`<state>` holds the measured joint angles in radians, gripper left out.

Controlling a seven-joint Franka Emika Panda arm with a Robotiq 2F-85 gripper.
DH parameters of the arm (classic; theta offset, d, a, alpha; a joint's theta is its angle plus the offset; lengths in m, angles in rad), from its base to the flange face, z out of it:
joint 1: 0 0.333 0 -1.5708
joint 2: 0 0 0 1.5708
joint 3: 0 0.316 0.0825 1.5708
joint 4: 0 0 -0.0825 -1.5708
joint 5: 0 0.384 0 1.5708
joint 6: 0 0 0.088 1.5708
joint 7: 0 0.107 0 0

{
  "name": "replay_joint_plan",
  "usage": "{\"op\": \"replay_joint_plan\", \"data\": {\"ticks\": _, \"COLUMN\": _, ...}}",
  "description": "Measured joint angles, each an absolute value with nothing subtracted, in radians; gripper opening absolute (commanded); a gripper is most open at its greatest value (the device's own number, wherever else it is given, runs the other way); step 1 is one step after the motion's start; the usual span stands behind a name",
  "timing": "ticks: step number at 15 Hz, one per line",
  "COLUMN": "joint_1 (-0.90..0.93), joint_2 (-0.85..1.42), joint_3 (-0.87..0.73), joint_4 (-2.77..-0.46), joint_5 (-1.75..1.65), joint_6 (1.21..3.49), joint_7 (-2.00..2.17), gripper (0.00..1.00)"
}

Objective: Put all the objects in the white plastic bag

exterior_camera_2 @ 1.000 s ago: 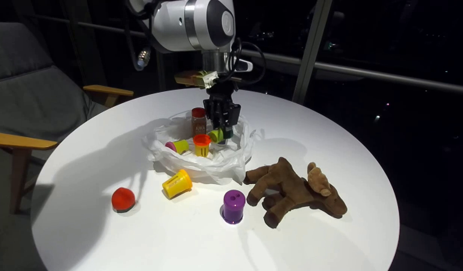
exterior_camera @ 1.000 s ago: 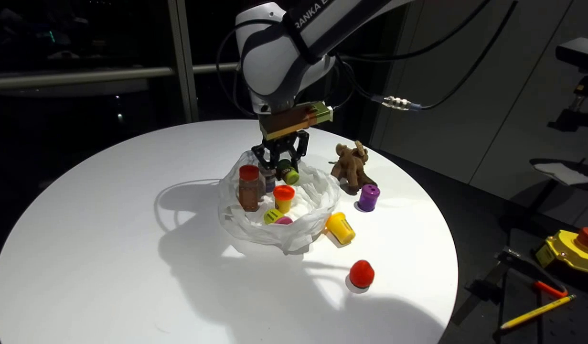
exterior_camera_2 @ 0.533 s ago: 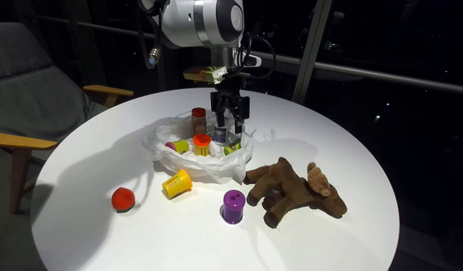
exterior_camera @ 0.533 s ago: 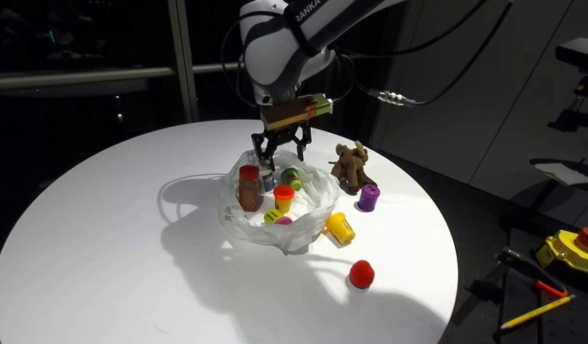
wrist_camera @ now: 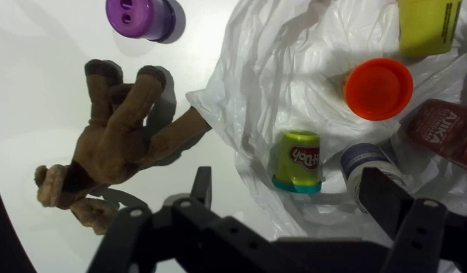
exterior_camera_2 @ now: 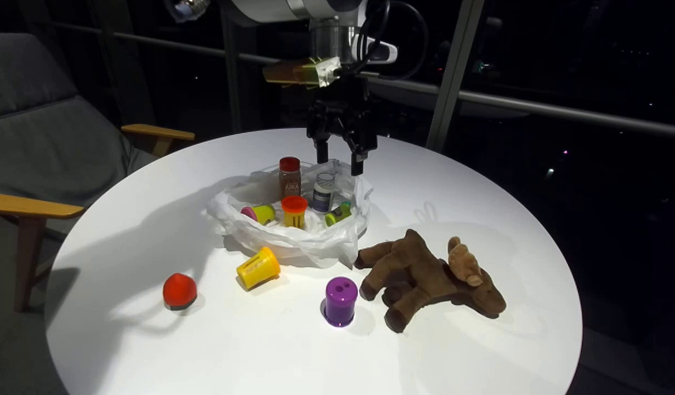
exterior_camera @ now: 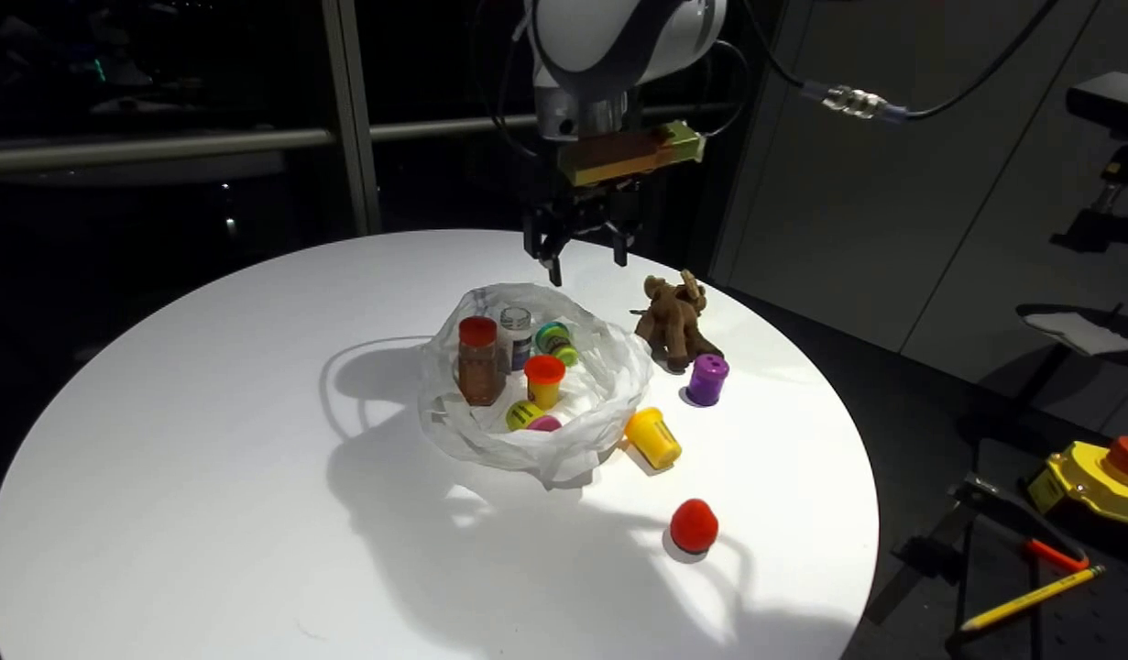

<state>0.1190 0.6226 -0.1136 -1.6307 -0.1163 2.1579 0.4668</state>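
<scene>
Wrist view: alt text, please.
White plastic bag holding green Play-Doh tub, orange-lidded tub, yellowish tub, purple-banded jar and reddish jar. Outside it at left: brown plush animal, purple container. Open, empty gripper at bottom.

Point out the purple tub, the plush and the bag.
Purple tub (exterior_camera_2: 341, 304): in an exterior view, its side.
Plush (wrist_camera: 111, 151): in the wrist view, its body.
Bag (exterior_camera: 513, 449): in an exterior view, its outer wall.

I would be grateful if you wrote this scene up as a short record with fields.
gripper: open, holding nothing
white plastic bag: open-mouthed on the table
standing inside: red-lidded jar, orange-lidded tub, white bottle
lying inside: pink-lidded tub, green tub
outside: yellow tub, purple container, red object, brown plush animal
remaining to bag: four things
</scene>
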Motion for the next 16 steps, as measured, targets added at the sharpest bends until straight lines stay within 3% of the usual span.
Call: {"op": "replay_joint_plan", "data": {"ticks": 16, "joint_1": 0.090, "joint_2": 0.212, "joint_3": 0.025, "joint_4": -2.485, "joint_5": -0.109, "joint_6": 2.489, "joint_7": 0.231, "gripper": 1.00}}
